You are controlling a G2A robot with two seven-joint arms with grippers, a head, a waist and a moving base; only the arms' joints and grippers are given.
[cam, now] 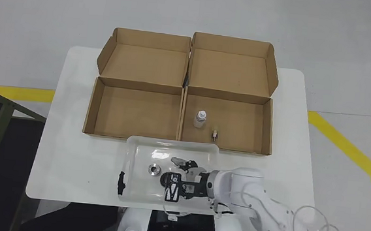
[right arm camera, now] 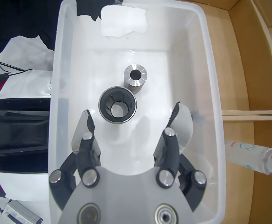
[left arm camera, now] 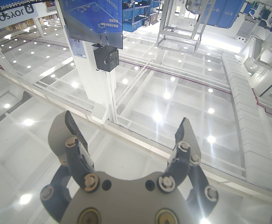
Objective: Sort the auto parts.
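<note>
Sorting looks half done: bottle point(cam: 199, 119) and bolt point(cam: 215, 134) are in one box point(cam: 245, 119), a ring point(right arm camera: 104, 101) and a metal piece point(right arm camera: 133, 87) wait in the tub point(right arm camera: 209, 70) under the right fingers point(right arm camera: 184, 121), spread like the left fingers point(left arm camera: 56, 135).

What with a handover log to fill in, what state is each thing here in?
Left brown cardboard box: open, lid folded back.
Right brown cardboard box: open, lid folded back.
Clear plastic bin: uncovered.
Black-lined metal sleeve: upright, bore up.
Grey metal cylinder: upright, beside the sleeve.
White plastic bottle: standing upright.
Left claw: open, empty.
Right claw: open, empty, over the bin.
</note>
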